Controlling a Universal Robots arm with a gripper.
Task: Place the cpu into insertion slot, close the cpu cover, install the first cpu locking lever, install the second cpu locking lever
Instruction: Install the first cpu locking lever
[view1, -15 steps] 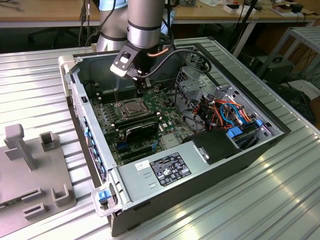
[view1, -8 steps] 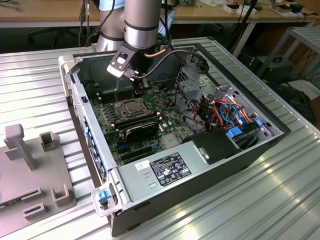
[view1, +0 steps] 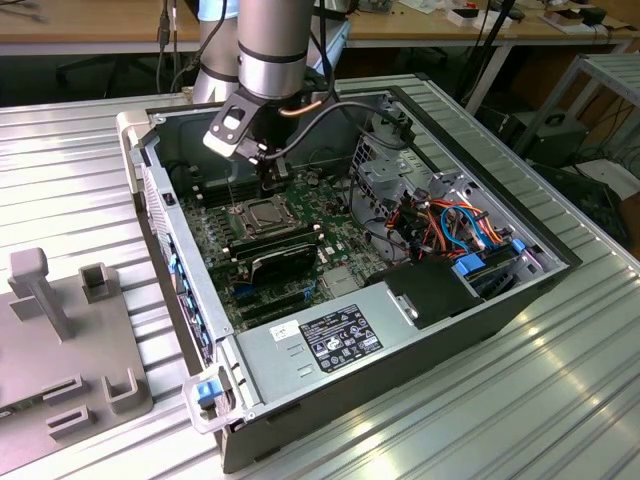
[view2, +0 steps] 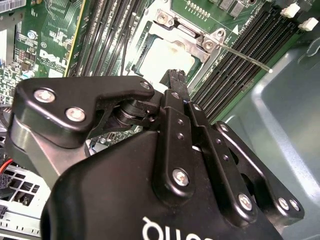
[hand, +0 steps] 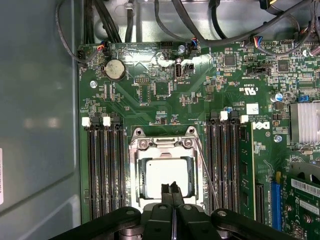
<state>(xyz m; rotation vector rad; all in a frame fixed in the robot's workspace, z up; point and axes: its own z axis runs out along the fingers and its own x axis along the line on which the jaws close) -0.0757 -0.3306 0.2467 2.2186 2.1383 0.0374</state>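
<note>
Jaws pressed together, nothing between. Gripper (hand: 172, 189) tips over edge of cpu cover (hand: 135, 175). cpu cover flat on insertion slot (view1: 262, 216), exterior view centre-left; cpu (hand: 167, 172) seated in window. Locking lever (view2: 245, 56) juts over memory slots (hand: 105, 170). White printed label (view1: 335, 335) on power supply.

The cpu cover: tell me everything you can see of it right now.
The cpu cover is a thin, silvery, metal-looking square frame with a large square window. In both wrist views it lies flat, down over the chip, whose pale grey top shows through the window, on the green board. A thin wire lever runs beside it, free end sticking out, apparently unlatched. The hand hangs with shut fingertips at the frame's edge; whether they touch it I cannot tell.
</note>
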